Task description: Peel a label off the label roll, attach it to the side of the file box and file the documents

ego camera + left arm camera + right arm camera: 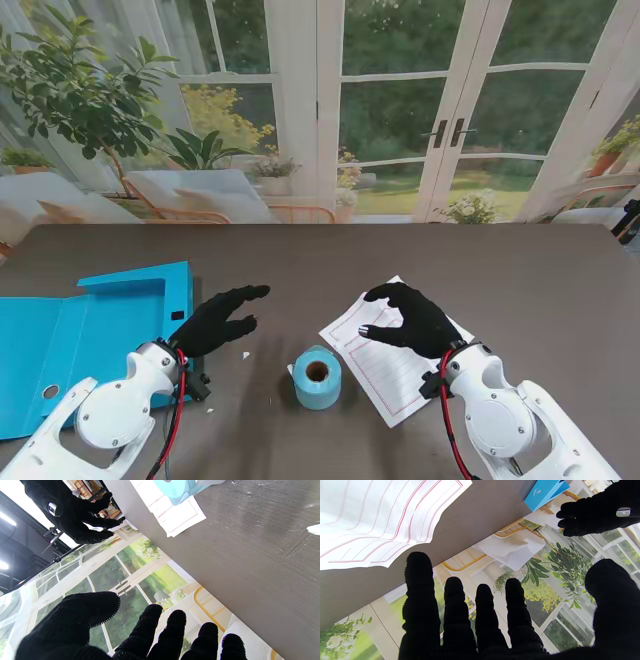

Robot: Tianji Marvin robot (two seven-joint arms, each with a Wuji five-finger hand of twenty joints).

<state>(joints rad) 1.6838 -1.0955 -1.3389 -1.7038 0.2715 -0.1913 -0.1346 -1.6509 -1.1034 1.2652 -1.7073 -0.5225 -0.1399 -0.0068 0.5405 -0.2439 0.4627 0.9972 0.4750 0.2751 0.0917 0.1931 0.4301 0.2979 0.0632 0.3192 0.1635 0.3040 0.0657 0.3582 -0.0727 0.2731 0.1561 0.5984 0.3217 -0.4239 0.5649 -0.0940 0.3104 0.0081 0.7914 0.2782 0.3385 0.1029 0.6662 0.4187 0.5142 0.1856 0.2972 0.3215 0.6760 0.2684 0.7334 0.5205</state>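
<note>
A: On the stand camera I count one label roll (pixel 317 377), one file box (pixel 75 335) and one sheet of documents (pixel 392 360) on the brown bench (pixel 520 290).

B: Where do they sit?

A: The pale blue roll stands on end in the middle, near me, its cardboard core facing up, just off the near-left edge of the sheet. The bright blue box lies opened flat at my left. The white sheet with red ruled lines lies to the right of the roll.

B: And the hands?

A: Left hand (pixel 222 320), black-gloved, hovers palm sideways beside the box's right edge, fingers spread, holding nothing. Right hand (pixel 412 318) arches over the sheet's far edge, fingers pointing left and apart, nothing in them that I can see.

B: Left wrist camera?

A: Five knit fingertips (pixel 152 620) fan out, empty. The bench (pixel 250 562) grain shows, with the roll (pixel 175 487) and paper (pixel 178 515) past it, and the right hand (pixel 72 512) in the air.

B: Right wrist?

A: Fingers (pixel 420 585) loose and parted, holding nothing. The sheet (pixel 370 522) looks rippled at its edge; a corner of the box (pixel 542 491) shows beside the left hand (pixel 595 512).
</note>
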